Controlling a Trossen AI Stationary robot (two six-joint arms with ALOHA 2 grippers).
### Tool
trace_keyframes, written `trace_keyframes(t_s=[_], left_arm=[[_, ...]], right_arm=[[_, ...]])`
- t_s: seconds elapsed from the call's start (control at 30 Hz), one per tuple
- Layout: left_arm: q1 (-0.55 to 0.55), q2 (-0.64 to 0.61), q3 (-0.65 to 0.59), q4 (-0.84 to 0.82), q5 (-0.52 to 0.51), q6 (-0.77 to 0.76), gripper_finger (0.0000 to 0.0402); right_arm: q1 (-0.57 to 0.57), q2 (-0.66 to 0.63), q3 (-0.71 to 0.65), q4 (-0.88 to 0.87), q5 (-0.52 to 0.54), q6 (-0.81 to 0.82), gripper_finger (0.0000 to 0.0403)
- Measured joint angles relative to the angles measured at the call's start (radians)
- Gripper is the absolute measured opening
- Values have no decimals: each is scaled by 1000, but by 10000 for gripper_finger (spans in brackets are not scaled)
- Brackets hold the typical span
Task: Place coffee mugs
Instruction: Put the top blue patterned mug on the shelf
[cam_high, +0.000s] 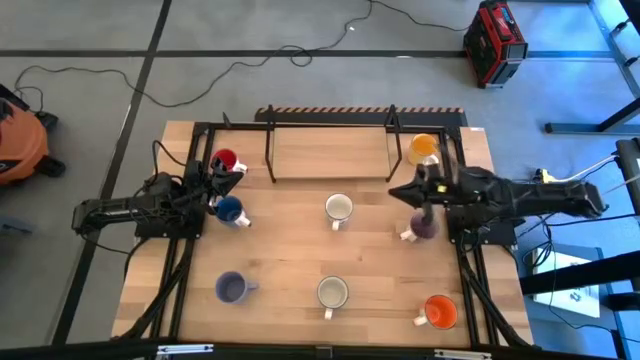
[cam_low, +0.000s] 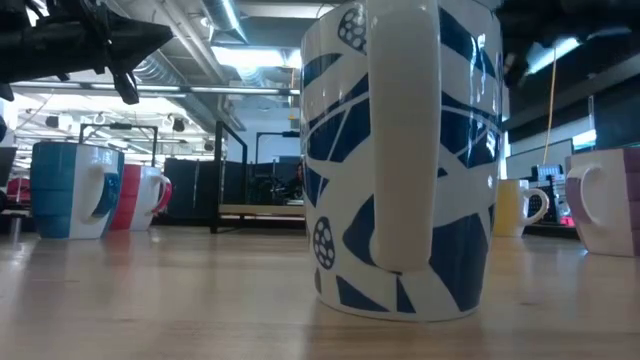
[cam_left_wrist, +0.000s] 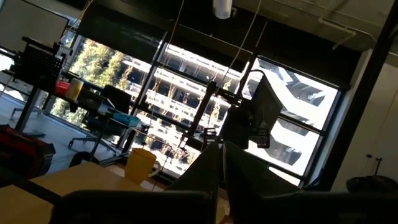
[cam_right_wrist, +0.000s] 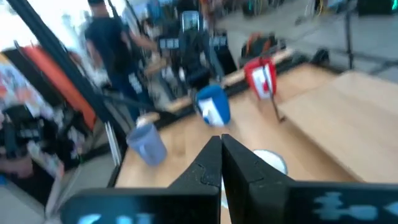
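Observation:
Eight mugs stand upright on the wooden table (cam_high: 300, 245). The red mug (cam_high: 224, 160) and the blue mug (cam_high: 230, 210) are at the left. A white mug (cam_high: 339, 208) is in the middle and a yellow-orange mug (cam_high: 423, 148) at the far right. A purple mug (cam_high: 424, 226) stands below the right arm. Along the near edge are a lavender mug (cam_high: 232, 288), a white patterned mug (cam_high: 332, 292) and an orange mug (cam_high: 440, 312). My left gripper (cam_high: 238, 178) hovers shut between the red and blue mugs. My right gripper (cam_high: 394, 192) hovers shut right of the middle white mug.
A black metal frame (cam_high: 330, 125) stands along the table's far side with a raised wooden board (cam_high: 330, 150) inside it. A red case (cam_high: 494, 40) and cables lie on the floor beyond. A person (cam_right_wrist: 109, 37) stands past the table's left side.

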Motion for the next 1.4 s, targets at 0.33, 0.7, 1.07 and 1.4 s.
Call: trace_keyframes(t_s=[0.33,0.7,1.07,1.4], left_arm=[[0,0,0,-4,0,0,15],[0,0,0,-11,-1,1,15],[0,0,0,-19,-1,1,15],[0,0,0,-19,-19,-25,15]], right_arm=[[47,419,300,-130,-60,-21,0],[144,778,614,-434,-24,-47,0],[189,937,676,-541,28,174,66],[283,937,485,-300,304,169,176]])
